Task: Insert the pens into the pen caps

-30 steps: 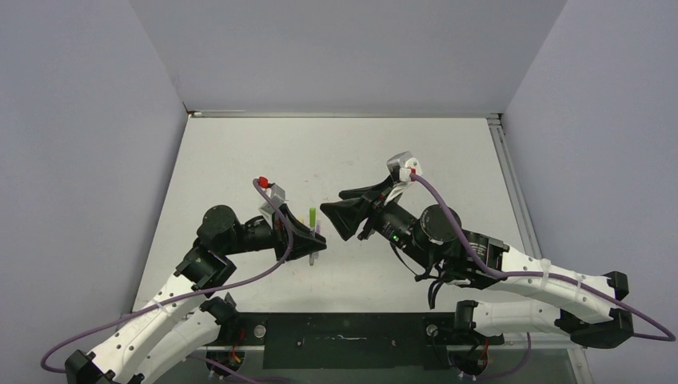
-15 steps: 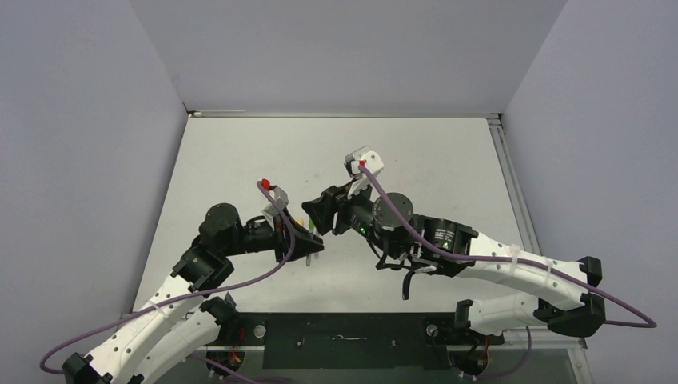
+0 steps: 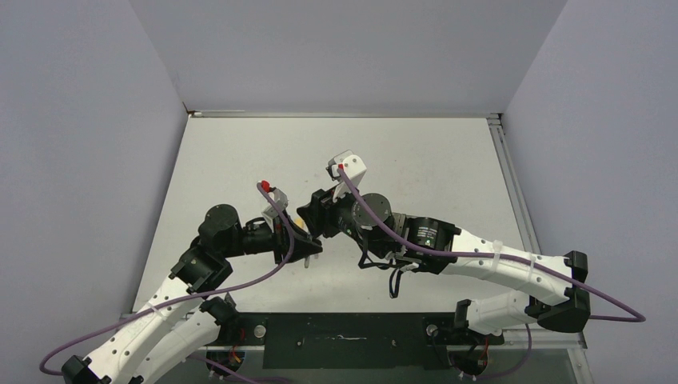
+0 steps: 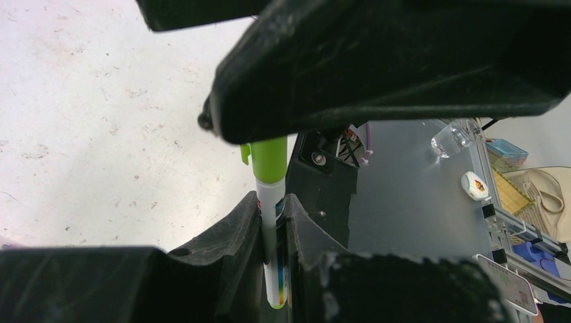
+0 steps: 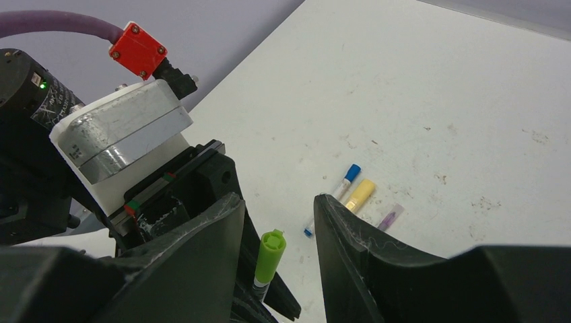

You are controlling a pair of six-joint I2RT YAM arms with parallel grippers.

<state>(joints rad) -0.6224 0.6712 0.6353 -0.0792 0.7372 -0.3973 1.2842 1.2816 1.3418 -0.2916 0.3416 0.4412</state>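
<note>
Since the earlier frames the right arm has swung to the left across the table (image 3: 432, 152), and its right gripper (image 3: 307, 217) now meets the left gripper (image 3: 310, 246), which has hardly moved. The right jaws have also come closer together. They are not closed: in the right wrist view they stand on both sides of the green cap (image 5: 271, 246) with a gap, and I cannot tell if one finger touches it.

The left gripper is clamped on the green pen (image 4: 271, 222), which points up with the cap on its upper end.

Both grippers work near the left-centre of the table. The far half and the whole right side are free up to the walls. The left edge is closer to the left arm.

From above, the held pen is almost fully covered by the two grippers. Its lower end sticks out below the left fingers. Three more pieces lie side by side on the table: a white pen with blue ends (image 5: 337, 194), a yellow marker (image 5: 360, 195) and a small purple piece (image 5: 389, 217), which is partly hidden behind a right finger and too small to say if it is a pen or a cap.
</note>
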